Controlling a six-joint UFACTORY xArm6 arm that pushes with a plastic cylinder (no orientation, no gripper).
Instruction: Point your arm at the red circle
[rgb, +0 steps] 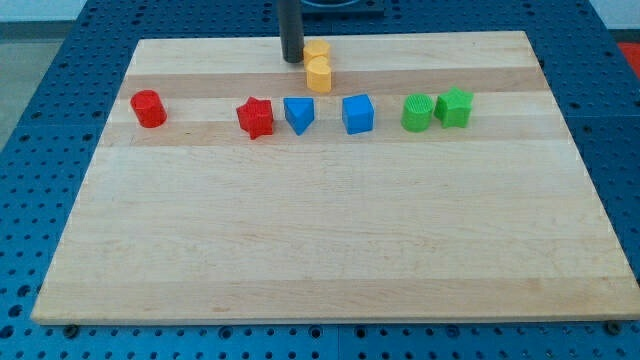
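The red circle (148, 108) is a short red cylinder at the view's left of the wooden board (330, 250). My tip (292, 60) is at the view's top centre, the dark rod coming down from above. It stands just left of two yellow blocks (318, 66), touching or nearly touching the upper one. The red circle lies far to the tip's lower left. A red star (256, 118) sits below the tip, just left of the blue triangular block.
A row runs across the board: a blue triangular block (298, 114), a blue cube (358, 114), a green cylinder (417, 113) and a green star (455, 106). A blue perforated table surrounds the board.
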